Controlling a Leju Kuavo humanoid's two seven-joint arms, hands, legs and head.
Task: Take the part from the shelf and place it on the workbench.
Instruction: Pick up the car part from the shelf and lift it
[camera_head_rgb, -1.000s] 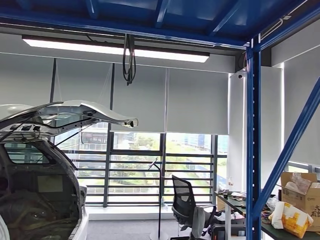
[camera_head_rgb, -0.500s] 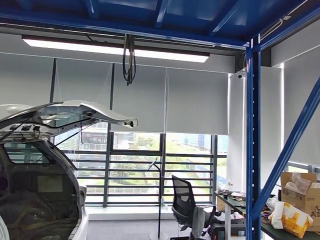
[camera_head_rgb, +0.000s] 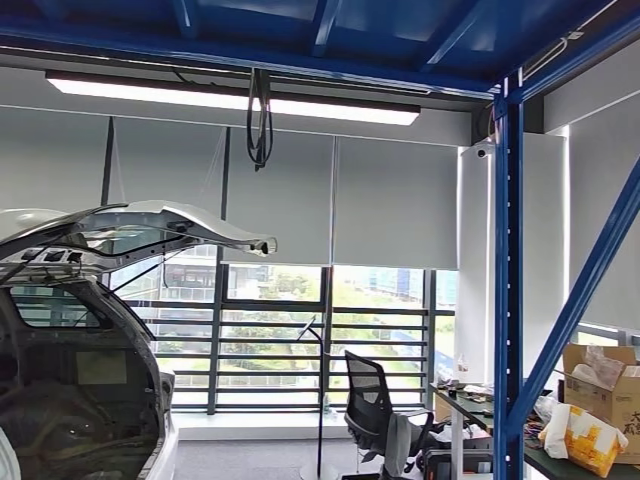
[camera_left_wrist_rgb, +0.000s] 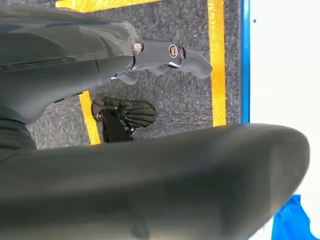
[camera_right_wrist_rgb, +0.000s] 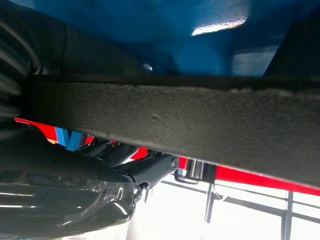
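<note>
**Part at the right hand, much of it out of sight**

The head view looks across the room: a white car (camera_head_rgb: 83, 330) with its tailgate (camera_head_rgb: 143, 228) raised stands at the left, cut off by the frame edge, its dark boot interior hard to read. A blue upright (camera_head_rgb: 507, 280) and a blue diagonal brace (camera_head_rgb: 581, 290) of the shelf frame run down the right side. Behind them a cardboard box (camera_head_rgb: 604, 385) and a white and yellow bag (camera_head_rgb: 581, 437) sit on a surface that is cut off by the lower right corner. A black office chair (camera_head_rgb: 370, 405) stands near the windows.

In the left wrist view, the left thumb (camera_left_wrist_rgb: 158, 185) fills the near side as a broad rounded shape, blurred by closeness. The dark fingers lie alongside it, stretched out over grey carpet (camera_left_wrist_rgb: 181, 100) marked with yellow tape (camera_left_wrist_rgb: 217, 65). This hand is open and empty.

In the right wrist view, a long dark edge of the part (camera_right_wrist_rgb: 188, 122) with a rough felt-like face crosses the picture. The right hand (camera_right_wrist_rgb: 94, 187) sits under it, fingers (camera_right_wrist_rgb: 154, 170) reaching toward its underside, but the contact is hidden, so its grip cannot be told. Blue metal and a red strip show beyond.
</note>
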